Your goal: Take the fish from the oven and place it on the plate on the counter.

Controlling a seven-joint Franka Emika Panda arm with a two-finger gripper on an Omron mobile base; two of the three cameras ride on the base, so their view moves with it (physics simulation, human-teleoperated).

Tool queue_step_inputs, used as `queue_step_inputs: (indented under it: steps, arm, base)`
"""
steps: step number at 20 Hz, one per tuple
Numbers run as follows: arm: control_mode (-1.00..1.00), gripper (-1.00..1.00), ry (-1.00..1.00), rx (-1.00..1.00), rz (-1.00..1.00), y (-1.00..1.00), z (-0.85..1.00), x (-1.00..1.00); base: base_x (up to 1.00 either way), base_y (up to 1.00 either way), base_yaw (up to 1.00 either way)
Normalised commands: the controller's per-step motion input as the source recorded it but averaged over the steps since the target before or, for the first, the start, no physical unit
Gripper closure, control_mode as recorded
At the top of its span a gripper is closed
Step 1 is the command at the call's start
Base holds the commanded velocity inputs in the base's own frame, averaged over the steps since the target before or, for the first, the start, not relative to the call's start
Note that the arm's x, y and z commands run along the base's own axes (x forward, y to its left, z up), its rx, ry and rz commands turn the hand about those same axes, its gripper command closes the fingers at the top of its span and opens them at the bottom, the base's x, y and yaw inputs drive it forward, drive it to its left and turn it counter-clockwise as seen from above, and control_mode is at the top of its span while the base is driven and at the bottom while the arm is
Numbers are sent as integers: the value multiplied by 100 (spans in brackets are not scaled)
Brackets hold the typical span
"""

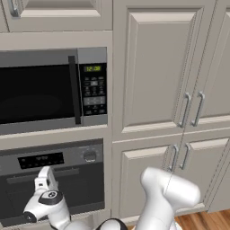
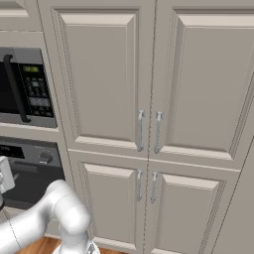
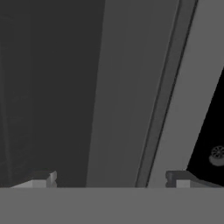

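The gripper (image 1: pixel 43 174) is up against the front of the oven (image 1: pixel 67 179), just under the black display strip (image 1: pixel 40 160) and level with the horizontal door handle (image 1: pixel 42 176). The oven door looks closed, so the fish must be somewhere behind it; I can't see it, nor the plate or the counter from where the base stands.

What matters for the next move is how the handle lies to the tool. The handle runs sideways across the door, and in the hand view it crosses the picture as a steep diagonal grey bar (image 3: pixel 131 87), so the hand is rolled relative to it. The two fingertips (image 3: pixel 43 178) sit wide apart, nothing between them, jaws released, with the bar running up between and beyond them. I judge the hand is lining up to straddle the handle and pull the door down.

The arm reaches low and to the left, elbow (image 1: pixel 168 191) bent high by the tall cupboard doors (image 1: pixel 155 67), wrist turned toward the oven. Above sits the microwave (image 1: pixel 49 90), which isn't the target. The round knob (image 1: pixel 90 156) lies off to the right of the hand.
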Motion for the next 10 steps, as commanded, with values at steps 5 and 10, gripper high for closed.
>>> queue_step_inputs:
  steps: [5,10]
  arm:
    - [-100,-100,-5,0,-1,4,-23,37]
    - [-100,-100,-4,0,0,0,-22,38]
  base:
    - [0,0,0]
    - [0,0,0]
